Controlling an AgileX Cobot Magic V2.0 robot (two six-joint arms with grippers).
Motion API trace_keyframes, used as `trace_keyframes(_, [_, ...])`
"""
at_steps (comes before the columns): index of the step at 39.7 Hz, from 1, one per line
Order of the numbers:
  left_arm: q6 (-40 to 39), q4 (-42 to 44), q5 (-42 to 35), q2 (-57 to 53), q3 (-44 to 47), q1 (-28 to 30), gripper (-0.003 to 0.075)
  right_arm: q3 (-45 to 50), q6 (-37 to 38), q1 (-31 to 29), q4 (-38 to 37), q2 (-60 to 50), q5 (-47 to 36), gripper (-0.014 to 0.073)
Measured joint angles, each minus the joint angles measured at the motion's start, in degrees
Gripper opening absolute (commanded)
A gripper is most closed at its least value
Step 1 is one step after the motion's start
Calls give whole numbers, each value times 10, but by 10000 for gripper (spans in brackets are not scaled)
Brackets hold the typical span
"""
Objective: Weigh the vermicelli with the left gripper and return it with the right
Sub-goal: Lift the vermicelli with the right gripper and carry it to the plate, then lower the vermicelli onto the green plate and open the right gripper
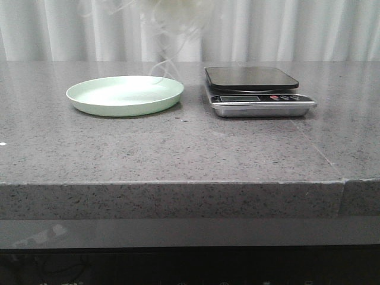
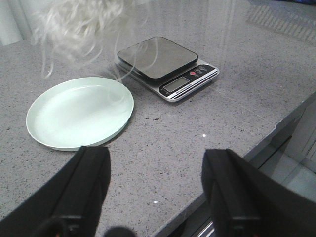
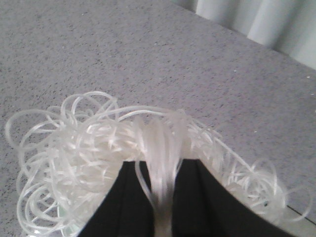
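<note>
The desk lies bare in front of the pale green plate and the scale. A narrow gap separates these two. Vermicelli hangs above the plate's far edge, its strands trailing down.

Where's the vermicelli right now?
The vermicelli is off the table, pinched in the right gripper. In the front view it hangs blurred at the top, above the gap between the green plate and the scale.
</note>
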Motion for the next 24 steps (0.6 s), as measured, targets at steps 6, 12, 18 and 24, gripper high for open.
trace_keyframes(6, [0,0,0,0,0,0,493,-29,0,18,0,54,4,213])
trace_keyframes(12, [0,0,0,0,0,0,493,-59,0,23,1,105,29,216])
trace_keyframes(18, [0,0,0,0,0,0,493,-80,0,23,1,137,58,330])
trace_keyframes(24, [0,0,0,0,0,0,493,-84,0,23,4,144,70,504])
